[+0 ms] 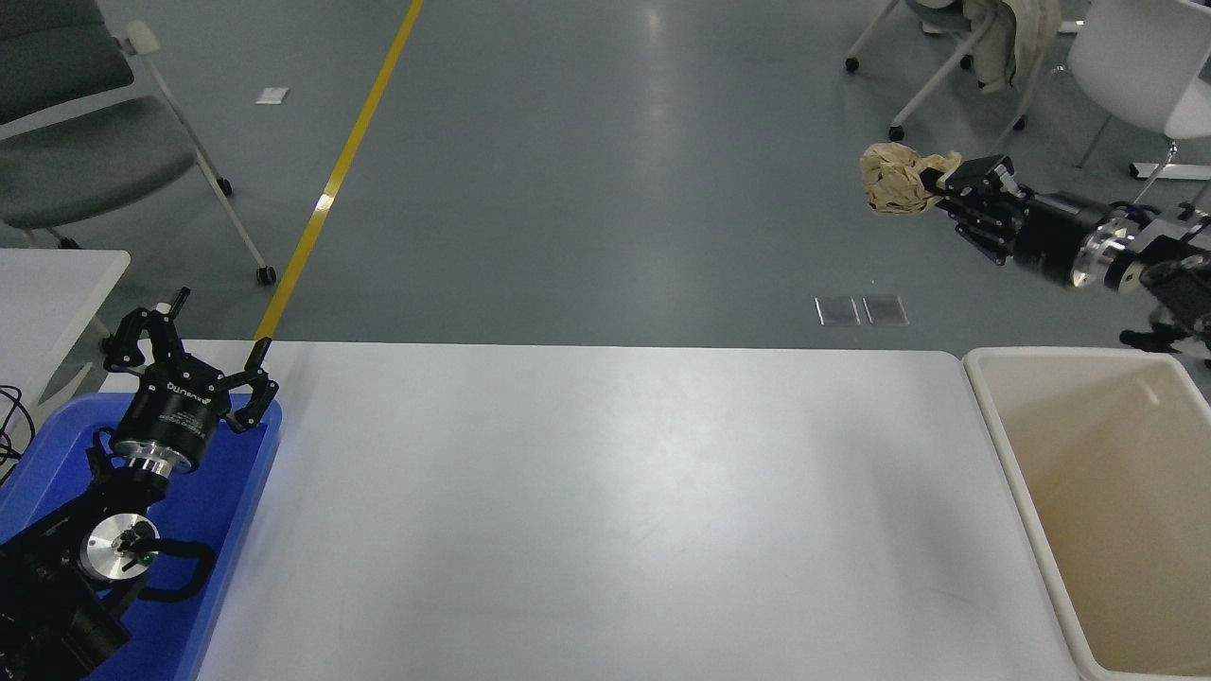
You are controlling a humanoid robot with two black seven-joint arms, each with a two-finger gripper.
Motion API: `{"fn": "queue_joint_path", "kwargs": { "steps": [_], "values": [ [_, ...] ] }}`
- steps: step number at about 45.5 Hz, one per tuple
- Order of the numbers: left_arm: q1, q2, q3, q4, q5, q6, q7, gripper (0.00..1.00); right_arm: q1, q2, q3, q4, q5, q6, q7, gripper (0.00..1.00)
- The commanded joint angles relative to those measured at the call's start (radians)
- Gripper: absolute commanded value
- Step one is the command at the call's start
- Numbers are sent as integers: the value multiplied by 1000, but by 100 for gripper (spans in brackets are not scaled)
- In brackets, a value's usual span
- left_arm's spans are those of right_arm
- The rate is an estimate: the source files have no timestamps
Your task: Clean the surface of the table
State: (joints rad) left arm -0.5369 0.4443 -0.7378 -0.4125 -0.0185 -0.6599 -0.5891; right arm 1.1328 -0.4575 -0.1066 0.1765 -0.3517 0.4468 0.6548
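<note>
crumpled tan paper wad [895,179] in right tool [937,184]

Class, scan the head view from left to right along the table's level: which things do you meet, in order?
Blue bin with the left end effector parked above it → the table surface → beige bin.

Beige plastic bin [1003,445], rectangular, open-topped, sits at right, nothing visible inside. Blue plastic tray [241,511] at near left, partly covered. Small white table [57,284] w/ rounded corner at far left. Grey upholstered chair [85,151] on white castor legs at far left on grey floor. Yellow floor line [336,170] runs diagonally away, left of centre. White chairs [1131,66] at far right, beige cloth [1003,43] draped over one. Two small square floor plates [861,310] side by side, right of centre. Small white paper scrap [272,96] on floor, far left.
</note>
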Motion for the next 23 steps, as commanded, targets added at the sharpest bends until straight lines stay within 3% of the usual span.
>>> {"fn": "queue_joint_path", "kwargs": {
  "steps": [1,23],
  "values": [
    [0,1,0,0,0,0,0,100,-82,-23,217,-83,4,-3,-53,0],
    [0,1,0,1,0,0,0,100,-154,-24,492,-190,7,-57,-225,0]
  ]
}}
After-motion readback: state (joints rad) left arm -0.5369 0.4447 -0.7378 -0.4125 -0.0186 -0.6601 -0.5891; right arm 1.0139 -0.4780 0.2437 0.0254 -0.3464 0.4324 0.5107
